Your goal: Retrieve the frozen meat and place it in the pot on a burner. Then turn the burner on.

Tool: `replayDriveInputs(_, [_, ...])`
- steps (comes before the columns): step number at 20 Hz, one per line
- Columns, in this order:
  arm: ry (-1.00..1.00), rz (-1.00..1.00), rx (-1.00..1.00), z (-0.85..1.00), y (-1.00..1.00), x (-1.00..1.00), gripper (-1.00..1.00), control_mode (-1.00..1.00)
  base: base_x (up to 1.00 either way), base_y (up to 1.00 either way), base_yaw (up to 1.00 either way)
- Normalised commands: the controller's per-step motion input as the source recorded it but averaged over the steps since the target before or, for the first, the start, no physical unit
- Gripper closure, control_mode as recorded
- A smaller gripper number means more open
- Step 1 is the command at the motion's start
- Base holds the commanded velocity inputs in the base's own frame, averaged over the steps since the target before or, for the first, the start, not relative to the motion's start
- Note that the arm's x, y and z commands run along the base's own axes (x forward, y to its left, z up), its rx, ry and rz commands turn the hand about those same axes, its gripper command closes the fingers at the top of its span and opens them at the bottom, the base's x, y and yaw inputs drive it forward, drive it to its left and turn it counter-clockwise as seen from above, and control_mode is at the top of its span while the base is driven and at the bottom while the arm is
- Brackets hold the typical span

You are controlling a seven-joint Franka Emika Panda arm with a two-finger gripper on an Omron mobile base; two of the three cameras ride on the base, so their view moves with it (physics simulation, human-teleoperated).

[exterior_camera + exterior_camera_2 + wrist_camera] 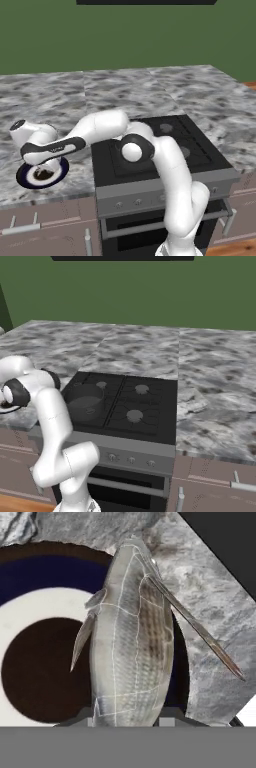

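Observation:
The frozen meat [132,652], a pale grey mottled fish-shaped lump, stands over a dark-blue-rimmed white plate [35,604] with a brown centre. My gripper [127,717] is shut on the meat's near end, one finger pressed against each side. In the left base view the gripper [45,169] hangs low over the plate [22,179] on the counter left of the stove. The dark grey pot [85,401] sits on the front left burner of the black cooktop [150,406]. Another burner [134,416] lies bare to the pot's right.
Grey marble counter [125,90] runs along both sides of the stove and behind it. Stove knobs [131,459] line the front panel. My arm's elbow [135,147] reaches across the cooktop's left side and covers the pot in the left base view.

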Motion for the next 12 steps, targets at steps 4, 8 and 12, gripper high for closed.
replayDriveInputs(4, [-0.15,0.00,0.00,0.86,-0.44,-0.77,1.00,-1.00,0.00,0.00,0.00])
replayDriveInputs(8, [-0.13,0.00,0.00,0.74,-0.63,-0.88,1.00,-1.00,0.00,0.00,0.00])
replayDriveInputs(12, [-0.14,0.00,0.00,0.70,-0.85,-0.78,1.00,-1.00,0.00,0.00,0.00])
